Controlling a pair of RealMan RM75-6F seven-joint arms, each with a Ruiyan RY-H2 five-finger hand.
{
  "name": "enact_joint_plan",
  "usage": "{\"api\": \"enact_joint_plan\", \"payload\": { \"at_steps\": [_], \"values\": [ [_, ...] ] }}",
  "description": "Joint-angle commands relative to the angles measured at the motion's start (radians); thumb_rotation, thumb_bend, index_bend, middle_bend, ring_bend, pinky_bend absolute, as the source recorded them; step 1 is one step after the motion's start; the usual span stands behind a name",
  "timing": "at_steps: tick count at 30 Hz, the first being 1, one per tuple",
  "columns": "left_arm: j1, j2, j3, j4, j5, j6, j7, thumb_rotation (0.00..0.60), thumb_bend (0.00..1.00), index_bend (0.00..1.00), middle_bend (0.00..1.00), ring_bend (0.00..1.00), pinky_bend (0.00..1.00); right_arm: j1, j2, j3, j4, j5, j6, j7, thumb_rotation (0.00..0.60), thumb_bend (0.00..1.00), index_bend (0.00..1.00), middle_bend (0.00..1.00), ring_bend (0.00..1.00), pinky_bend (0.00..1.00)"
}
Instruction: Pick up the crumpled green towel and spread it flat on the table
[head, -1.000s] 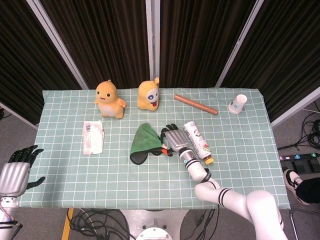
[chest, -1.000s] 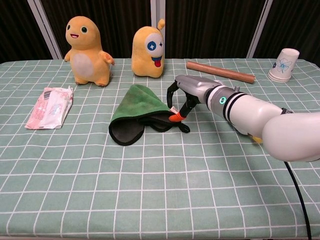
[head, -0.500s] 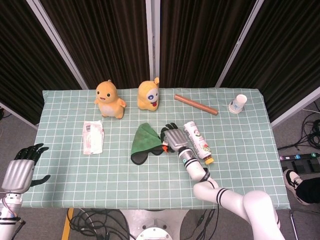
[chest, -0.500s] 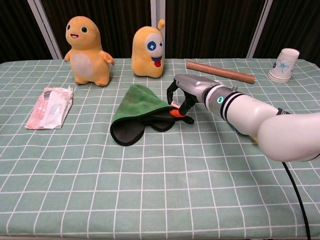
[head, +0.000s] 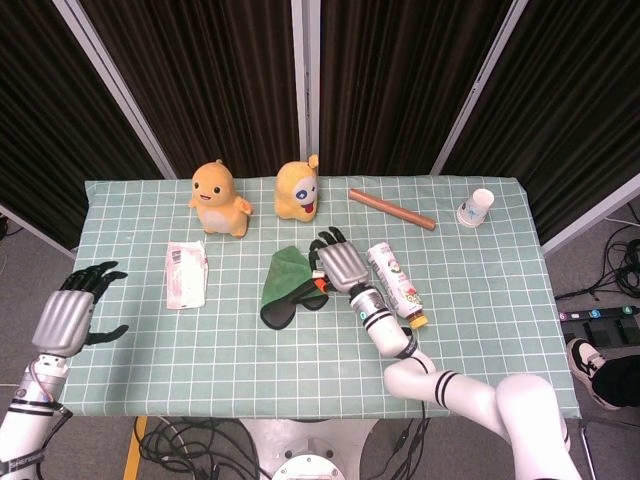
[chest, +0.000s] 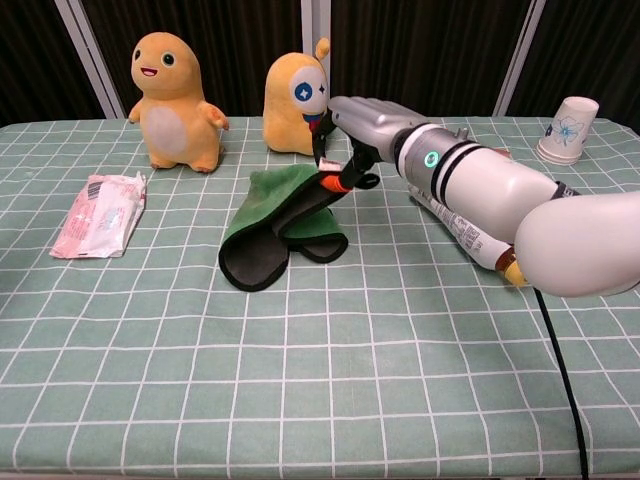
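Under the right hand (chest: 352, 135), the green towel's (chest: 270, 215) pinched edge is hidden

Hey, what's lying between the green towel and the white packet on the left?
Nothing: bare checked cloth separates the green towel from the white packet, clearest in the head view.

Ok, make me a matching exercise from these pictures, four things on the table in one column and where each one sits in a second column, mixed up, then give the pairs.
Things:
1. green towel
2. paper cup
3. white packet
4. bottle

Places:
A. far right corner of the table
B. left part of the table, in front of the orange plush
C. middle of the table, one edge pinched by the right hand
D. lying just right of the right hand

Pairs: 1-C, 2-A, 3-B, 4-D
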Motion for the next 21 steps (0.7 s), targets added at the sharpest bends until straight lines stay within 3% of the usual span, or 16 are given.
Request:
{"api": "enact_joint_plan", "payload": {
  "at_steps": [1,8,14,21],
  "values": [
    [-0.036,-0.023,-0.021,0.005,-0.022,-0.045,-0.039,0.6,0.12,0.31,0.26,0.19,0.23,0.023,0.038,0.032,-0.063,0.017,0.025,-0.064,0.6,0.51,0.72,0.27,0.11,0.06],
    [-0.121,-0.094,-0.067,0.005,-0.129,-0.182,-0.132,0.6,0.08,0.33,0.26,0.19,0.24,0.08,0.075,0.082,-0.145,0.092,0.037,-0.206,0.6,0.51,0.72,0.25,0.1,0.06],
    [-0.217,-0.163,-0.09,0.052,-0.23,-0.328,-0.096,0.6,0.04,0.33,0.26,0.19,0.24,0.141,0.076,0.127,-0.182,0.215,0.041,-0.327,0.6,0.51,0.71,0.24,0.09,0.06],
    [-0.281,-0.234,-0.119,0.097,-0.319,-0.382,-0.053,0.6,0.01,0.33,0.26,0.2,0.24,0.195,0.074,0.15,-0.196,0.309,0.071,-0.409,0.6,0.51,0.71,0.24,0.09,0.06]
  ]
}}
